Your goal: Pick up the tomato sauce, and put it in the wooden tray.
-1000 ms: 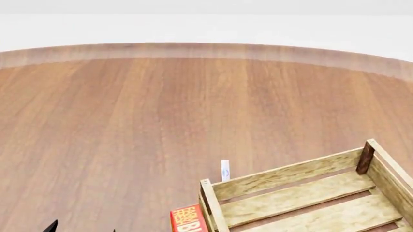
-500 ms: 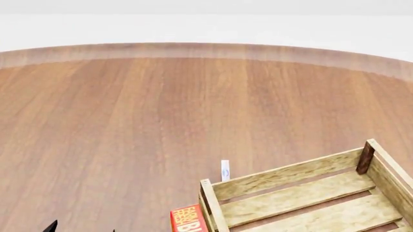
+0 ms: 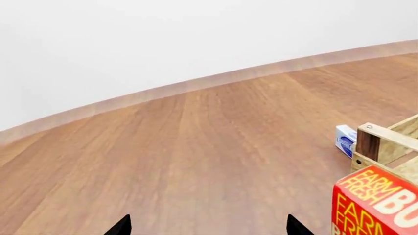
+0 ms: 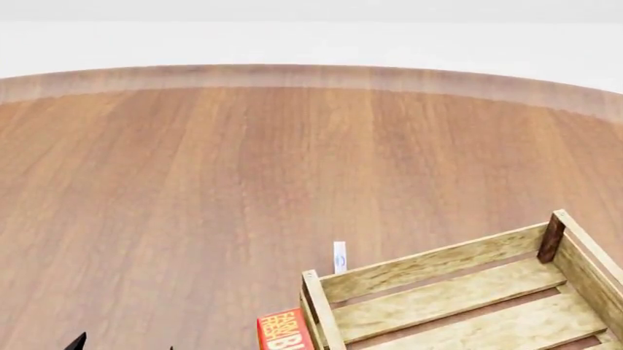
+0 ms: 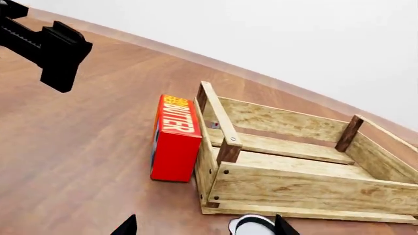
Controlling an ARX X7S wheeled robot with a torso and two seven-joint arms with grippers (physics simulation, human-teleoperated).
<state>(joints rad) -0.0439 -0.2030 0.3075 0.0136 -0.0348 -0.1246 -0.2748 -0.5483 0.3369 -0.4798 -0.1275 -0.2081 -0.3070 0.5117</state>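
Note:
The tomato sauce can shows only at the bottom edge of the right wrist view. The wooden tray (image 4: 428, 266) sits on the brown table at the lower right of the head view, and nothing shows inside it. It also shows in the right wrist view (image 5: 294, 188), and one corner post shows in the left wrist view (image 3: 369, 142). My left gripper (image 3: 209, 227) is open and empty over bare table, left of the tray; only its tips show in the head view (image 4: 125, 346). My right gripper (image 5: 205, 227) is open, near the tray's near corner.
A red butter box (image 4: 282, 332) stands against the tray's left end (image 5: 175, 139). A small white-and-blue packet (image 4: 339, 257) stands behind the tray's far corner. The tomato sauce can's white rounded top with a dark ring (image 5: 255, 226) shows by my right gripper's fingertip. The left arm's black body (image 5: 49, 49) shows in the right wrist view.

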